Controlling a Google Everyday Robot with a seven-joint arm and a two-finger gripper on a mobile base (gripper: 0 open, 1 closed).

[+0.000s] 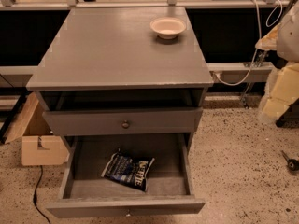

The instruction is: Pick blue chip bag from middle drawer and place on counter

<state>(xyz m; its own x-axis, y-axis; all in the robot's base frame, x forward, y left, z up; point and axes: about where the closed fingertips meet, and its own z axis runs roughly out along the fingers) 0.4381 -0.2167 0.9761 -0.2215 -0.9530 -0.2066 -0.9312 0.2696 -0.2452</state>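
Hanging at the right edge of the view, the gripper (279, 94) shows only as a pale, yellowish-white smear above the speckled floor (233, 171). It is to the right of the cabinet and well apart from both drawers. Its jaws stand fully open and hold nothing. It touches none of the task's things.

The blue chip bag (128, 171) lies flat on the bottom of the middle drawer (88, 160), which is pulled fully out toward the camera. The bag is slightly left of centre, turned at an angle with its white lettering facing up, and apart from the drawer's side walls.

Directly above the back of that drawer is the closed upper drawer front (84, 122) with its dark knob (125, 124). Above that is a dark open recess (117, 98) under the top.

The grey worktop (117, 50) carries a white bowl (167, 27) near its far right corner.

A cardboard box (37, 146) sits on the floor against the cabinet's left side, with a black cable (37, 195) trailing in front of it. A white cable (238, 78) loops between the cabinet's right side and the gripper. A small dark object (292, 163) lies on the floor further right.
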